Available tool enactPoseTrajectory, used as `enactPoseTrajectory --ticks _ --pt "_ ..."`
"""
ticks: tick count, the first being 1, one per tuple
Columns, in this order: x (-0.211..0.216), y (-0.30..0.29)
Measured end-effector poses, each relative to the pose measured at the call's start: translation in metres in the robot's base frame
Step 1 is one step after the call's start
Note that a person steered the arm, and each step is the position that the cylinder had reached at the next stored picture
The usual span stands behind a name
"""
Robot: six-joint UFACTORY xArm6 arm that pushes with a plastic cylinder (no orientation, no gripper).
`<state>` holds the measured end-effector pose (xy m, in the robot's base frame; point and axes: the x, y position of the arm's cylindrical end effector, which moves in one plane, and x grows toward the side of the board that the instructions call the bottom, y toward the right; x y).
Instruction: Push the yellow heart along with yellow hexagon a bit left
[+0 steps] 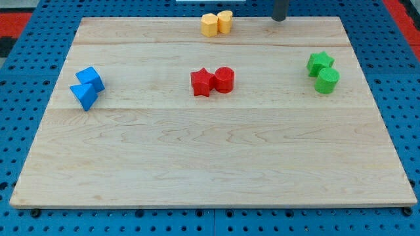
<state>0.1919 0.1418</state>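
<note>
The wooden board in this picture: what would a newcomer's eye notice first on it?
Four tight pairs of coloured blocks on the pale wooden board: two red blocks at the centre, two blue blocks at the view's left, two green blocks at the right. At the top edge sit the yellow hexagon and yellow heart, with my tip to their right, apart from them.

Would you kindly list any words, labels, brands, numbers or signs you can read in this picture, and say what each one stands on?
None: no readable text, number or sign shows anywhere.
The light wooden board, the blue pegboard surface around it, and the yellow, red, green and blue block pairs are all unmarked.
My tip, at the view's top, bears no marking either.
</note>
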Motion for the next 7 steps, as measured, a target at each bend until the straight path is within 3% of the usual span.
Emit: enactPoseTrajectory --ticks 1,7 --pt "0.000 -0.042" --pt "0.001 -0.086"
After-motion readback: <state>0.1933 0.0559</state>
